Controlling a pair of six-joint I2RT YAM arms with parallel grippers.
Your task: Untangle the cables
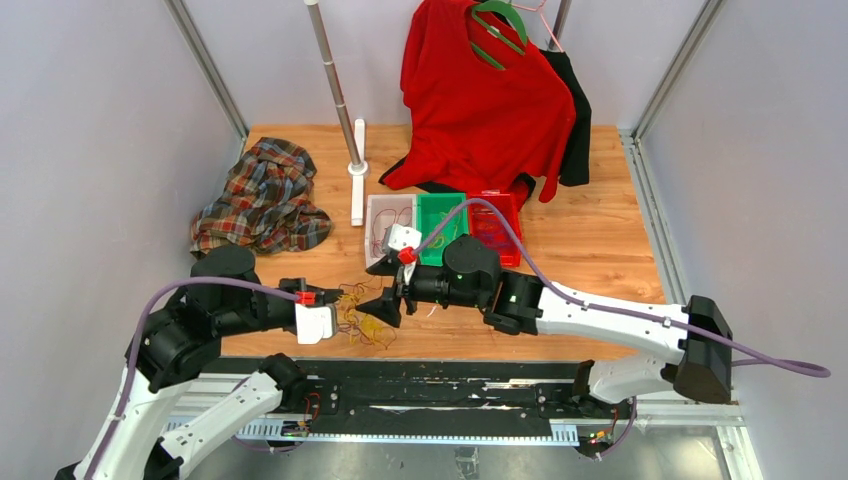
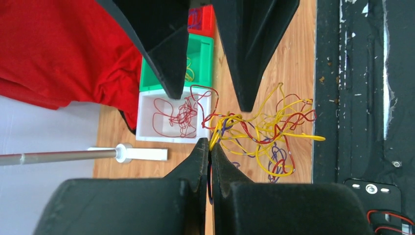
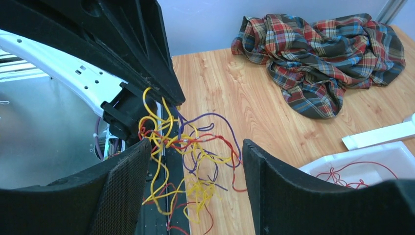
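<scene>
Two robot arms reach toward each other high over the near edge of a wooden desk [image 1: 600, 230]. The left claw [image 2: 210, 147], pointing toward 3 o'clock, is pressed together and pinches strands of the cables [image 2: 259, 127]. The right claw [image 1: 385, 288], pointing toward 9 o'clock, is spread wide beside the same bundle. The cables, a loose knot of yellow, dark red and purple, hang from the left claw between the two claws at about 7 o'clock above the desk. Behind them stand a white bin [image 1: 390, 215], a green bin [image 1: 440, 215] and a red bin [image 1: 495, 220] in a row. A plaid shirt [image 1: 262, 195] is heaped at 10 o'clock, and a red garment [image 1: 480, 100] hangs at 12 o'clock beside a metal pole [image 1: 335, 80], with pale grey walls around.
</scene>
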